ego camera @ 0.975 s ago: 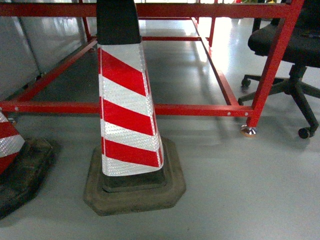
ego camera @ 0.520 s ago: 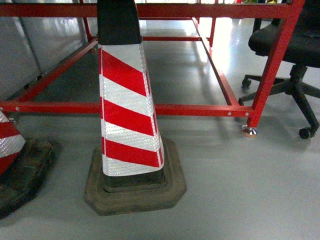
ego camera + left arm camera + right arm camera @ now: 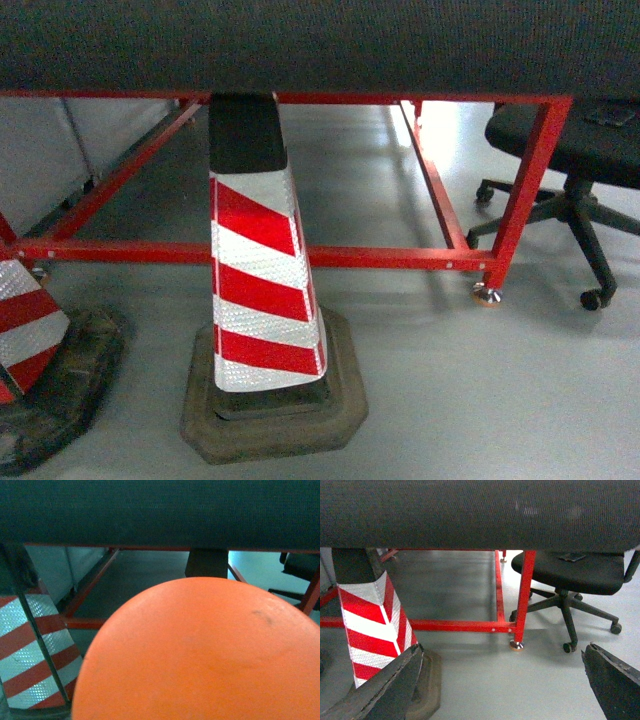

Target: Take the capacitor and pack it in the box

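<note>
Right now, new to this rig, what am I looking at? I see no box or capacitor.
This is a wheeled robot with two arms, seen through its own cameras. The head view looks at the floor: a striped traffic cone, a second cone at left, a red metal frame and a black office chair, under a dark band across the top. The right wrist view shows the right gripper, its dark fingers wide apart, holding nothing. The left wrist view is mostly blocked by an orange rounded thing held in the left gripper, most likely the capacitor. No box shows.
</note>
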